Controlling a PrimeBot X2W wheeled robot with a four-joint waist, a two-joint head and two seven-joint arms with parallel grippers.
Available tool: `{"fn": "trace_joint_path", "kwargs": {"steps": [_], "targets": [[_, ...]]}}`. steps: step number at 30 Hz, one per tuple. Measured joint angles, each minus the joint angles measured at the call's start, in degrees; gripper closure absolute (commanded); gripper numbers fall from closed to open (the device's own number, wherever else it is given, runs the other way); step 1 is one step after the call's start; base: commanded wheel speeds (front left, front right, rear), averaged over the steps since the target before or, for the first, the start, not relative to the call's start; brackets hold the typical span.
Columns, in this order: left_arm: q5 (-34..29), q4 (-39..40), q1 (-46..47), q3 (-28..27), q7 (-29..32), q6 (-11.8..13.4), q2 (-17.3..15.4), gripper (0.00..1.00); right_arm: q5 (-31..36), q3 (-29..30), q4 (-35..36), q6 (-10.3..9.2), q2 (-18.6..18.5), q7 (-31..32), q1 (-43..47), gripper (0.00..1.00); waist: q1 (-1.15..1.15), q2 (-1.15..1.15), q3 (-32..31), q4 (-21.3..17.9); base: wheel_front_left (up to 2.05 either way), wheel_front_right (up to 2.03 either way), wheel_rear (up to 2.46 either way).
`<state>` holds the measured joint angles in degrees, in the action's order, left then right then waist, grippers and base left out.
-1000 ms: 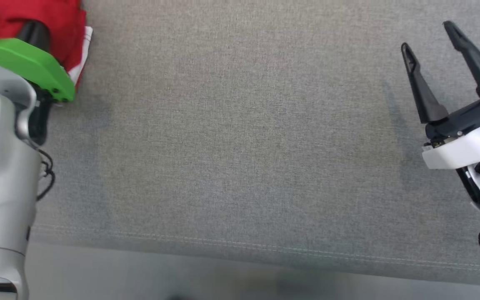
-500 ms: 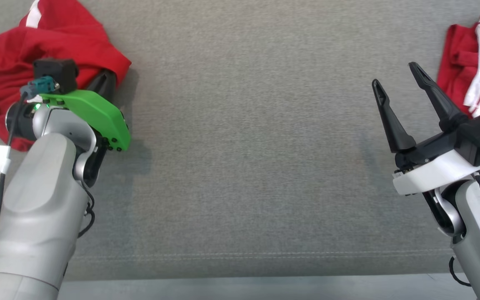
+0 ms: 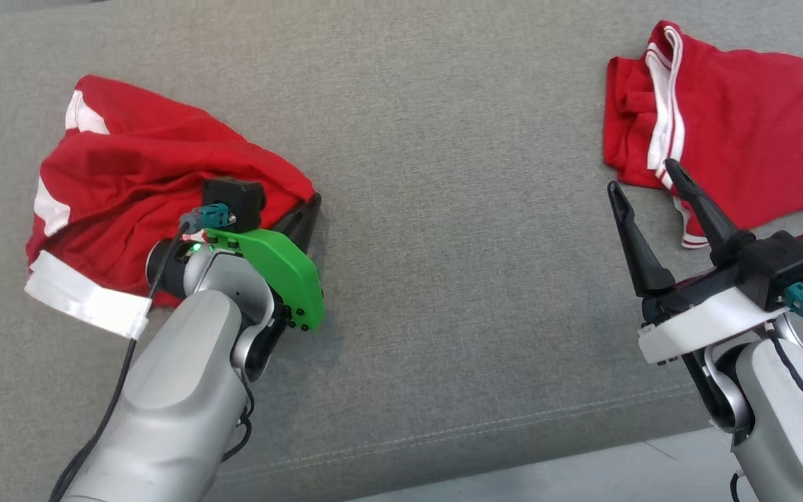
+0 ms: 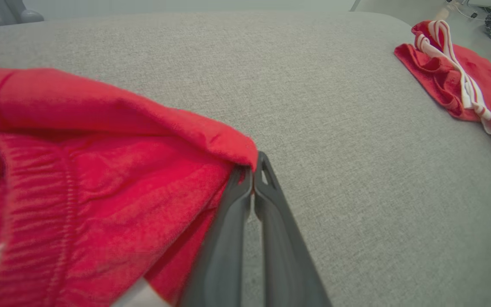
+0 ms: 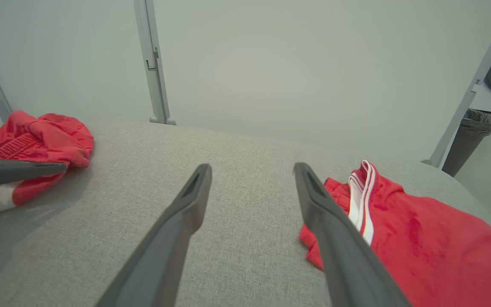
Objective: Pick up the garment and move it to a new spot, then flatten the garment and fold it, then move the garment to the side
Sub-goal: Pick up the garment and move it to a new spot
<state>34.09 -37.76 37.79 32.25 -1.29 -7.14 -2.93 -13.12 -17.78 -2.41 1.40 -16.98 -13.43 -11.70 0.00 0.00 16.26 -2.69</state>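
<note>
Grey fabric-covered table point(image 3: 443, 209) spanned the head view, with its middle bare. Two garments lay on it, well apart. The crumpled red garment with white trim point(image 3: 129, 181) was bunched at the robot's left, and a second red garment with white stripes point(image 3: 736, 139) lay flatter at the far right. The pale grey left forearm point(image 3: 178, 390) reached to the right-hand edge of the crumpled garment. In the left wrist view the left jaws were pressed fully together, with a fold of red cloth pinched at their tips. The rest of the garment sagged onto the table beside them. The right jaws stood spread as wide as they go and held nothing. They hovered over the table, their tips at the near-left edge of the striped garment; they were not touching it. Judged step: the first one, pick up and relocate. The grip was made, but the garment was not lifted clear. The next move would likely be a short slide along the table toward the bare middle, then a release. The pinch took only one fold, so slip is possible, and a slow slide seems advisable. The right jaws should stay clear of the striped garment to avoid snagging it.
</note>
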Motion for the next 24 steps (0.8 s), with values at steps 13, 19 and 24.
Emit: {"fn": "trace_joint_path", "kwargs": {"steps": [13,19,24], "targets": [[0.64,2.99,-4.36,5.88,1.83,0.00,0.59,1.00,-0.58,-0.38,-1.79,0.01,1.16,-0.65,2.37,0.00,0.00,0.00,-4.65,-8.49,0.00,0.00,0.00],[1.65,4.76,-6.88,9.18,3.13,0.00,0.66,1.00,-1.02,0.13,-2.00,0.01,1.13,-0.66,4.24,0.00,0.00,0.00,-6.30,-11.71,0.00,0.00,0.00],[4.55,7.72,-8.24,12.22,3.77,0.03,0.53,1.00,-1.07,1.09,-1.81,-0.01,0.90,-0.67,4.39,0.00,0.00,0.00,-7.04,-13.77,0.00,0.00,0.00]]}}
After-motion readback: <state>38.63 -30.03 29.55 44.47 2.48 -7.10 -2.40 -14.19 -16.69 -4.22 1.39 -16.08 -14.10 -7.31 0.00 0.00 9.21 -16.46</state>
